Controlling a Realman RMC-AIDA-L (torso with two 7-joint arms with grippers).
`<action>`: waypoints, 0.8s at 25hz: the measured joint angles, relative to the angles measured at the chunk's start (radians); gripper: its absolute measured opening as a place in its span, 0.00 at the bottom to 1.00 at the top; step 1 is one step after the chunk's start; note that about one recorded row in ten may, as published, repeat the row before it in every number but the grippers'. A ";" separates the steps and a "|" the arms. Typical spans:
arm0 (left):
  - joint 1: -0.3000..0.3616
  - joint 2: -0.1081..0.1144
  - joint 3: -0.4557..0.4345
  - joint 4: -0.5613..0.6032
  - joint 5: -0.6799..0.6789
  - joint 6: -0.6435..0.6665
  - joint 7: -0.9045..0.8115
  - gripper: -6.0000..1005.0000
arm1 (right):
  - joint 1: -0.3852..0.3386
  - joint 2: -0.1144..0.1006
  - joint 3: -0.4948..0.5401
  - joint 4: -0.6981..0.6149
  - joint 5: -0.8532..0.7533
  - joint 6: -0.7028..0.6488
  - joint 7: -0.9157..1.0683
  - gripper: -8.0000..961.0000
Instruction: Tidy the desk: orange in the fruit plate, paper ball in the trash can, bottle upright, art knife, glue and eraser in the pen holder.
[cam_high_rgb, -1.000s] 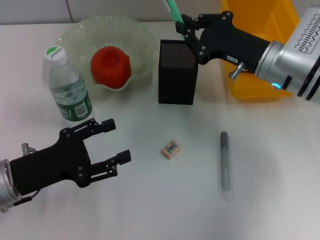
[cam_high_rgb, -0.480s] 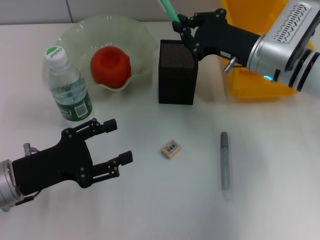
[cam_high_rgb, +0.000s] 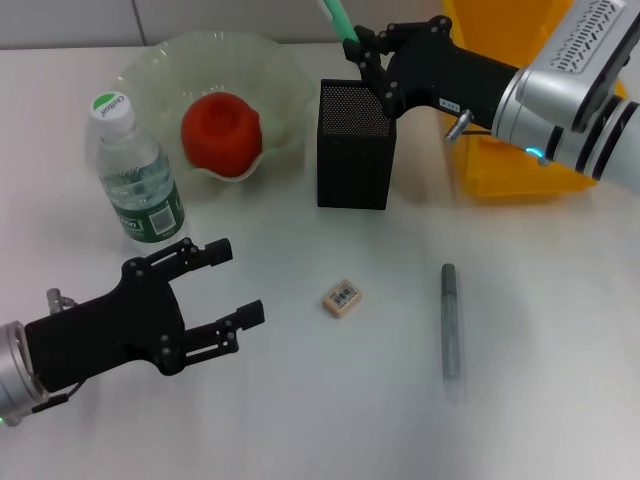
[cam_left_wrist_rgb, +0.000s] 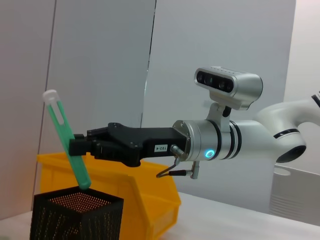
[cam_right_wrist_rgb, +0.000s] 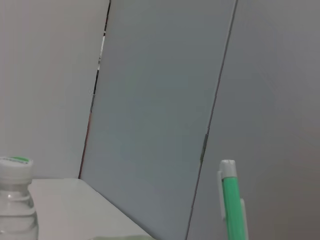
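Observation:
My right gripper (cam_high_rgb: 366, 52) is shut on a green pen-shaped tool (cam_high_rgb: 338, 18) with a white clip end. It holds the tool tilted, its lower tip just above the open top of the black mesh pen holder (cam_high_rgb: 355, 150). The left wrist view shows the same: tool (cam_left_wrist_rgb: 70, 150), right gripper (cam_left_wrist_rgb: 76, 148), pen holder (cam_left_wrist_rgb: 75, 217). The beige eraser (cam_high_rgb: 342, 298) and a grey pen-shaped stick (cam_high_rgb: 450, 320) lie on the desk. I cannot tell which of the two tools is the art knife and which the glue. The orange (cam_high_rgb: 220, 132) sits in the fruit plate (cam_high_rgb: 150, 65). The bottle (cam_high_rgb: 135, 175) stands upright. My left gripper (cam_high_rgb: 240, 280) is open at the front left. No paper ball shows.
The yellow trash can (cam_high_rgb: 500, 170) stands behind the right arm, to the right of the pen holder, and also shows in the left wrist view (cam_left_wrist_rgb: 145, 200). In the right wrist view I see the tool's green body (cam_right_wrist_rgb: 234, 205) and the bottle's cap (cam_right_wrist_rgb: 15, 167).
My right gripper has shifted slightly back and left with the green tool over the pen holder. The left arm has barely moved.

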 joint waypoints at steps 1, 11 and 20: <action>0.000 0.000 0.000 0.000 0.000 0.000 0.000 0.79 | 0.000 0.000 0.000 -0.002 0.000 0.002 0.008 0.09; 0.003 -0.001 0.006 -0.019 0.006 -0.054 -0.001 0.79 | 0.023 -0.001 -0.001 0.003 0.001 0.034 0.052 0.09; -0.005 0.002 0.008 -0.013 0.008 -0.075 -0.009 0.79 | 0.047 0.000 0.000 0.022 0.001 0.048 0.088 0.09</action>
